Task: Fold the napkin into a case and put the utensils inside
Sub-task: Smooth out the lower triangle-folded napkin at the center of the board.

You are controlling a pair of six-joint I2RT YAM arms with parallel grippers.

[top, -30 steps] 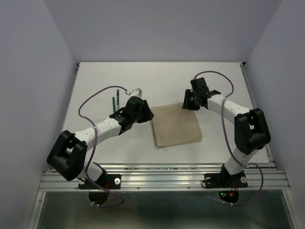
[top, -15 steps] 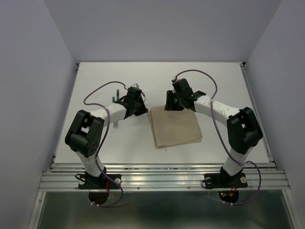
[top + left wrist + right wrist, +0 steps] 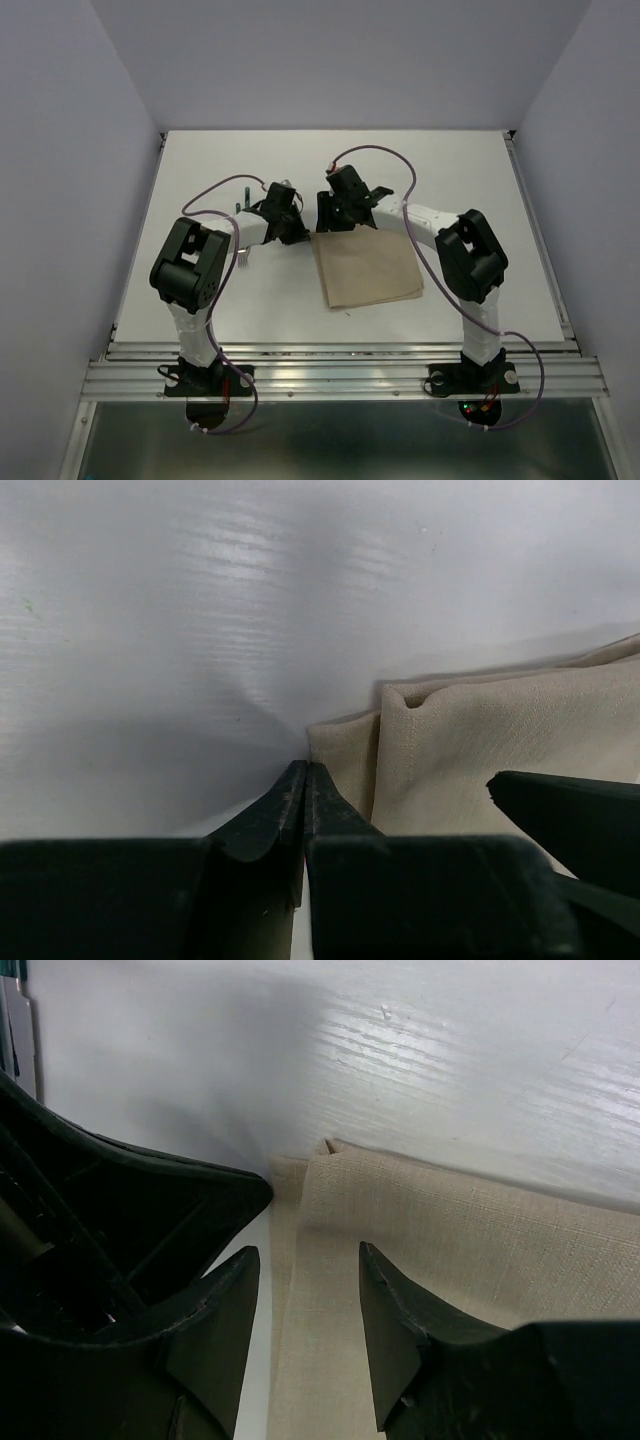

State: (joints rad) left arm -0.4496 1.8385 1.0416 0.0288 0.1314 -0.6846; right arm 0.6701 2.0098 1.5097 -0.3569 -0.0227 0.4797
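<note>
Finds the napkin [image 3: 368, 268] folded to a rough square, flat on the tabletop [image 3: 250, 300] just toward 5 o'clock of centre, not yet narrowed into a case. Concentrates all the work on one spot: the cloth's 11 o'clock corner, with two layers on show there, the upper set slightly in from the lower. Has the left fingers [image 3: 270, 815] reaching in from 9 o'clock, pressed together tip to tip right against the edge of the lower layer. Cannot tell whether gripping cloth or only touching it, with no fabric visible in the seam. Has the right fingers [image 3: 215, 1325] reaching in from 12 o'clock, parted to a moderate gap, straddling the upper layer beside its corner, gripping nothing. Reads as a shared corner pick: likely one pair to pin or catch the lower layer, the other to take the upper for the next fold. Calls for care, given both pairs crowded nearly into contact. Shows the utensils [image 3: 245, 195] at 10 o'clock of the napkin, well apart, partly hidden behind the left arm [image 3: 225, 235], clear of the folding and waiting for the pocket.
</note>
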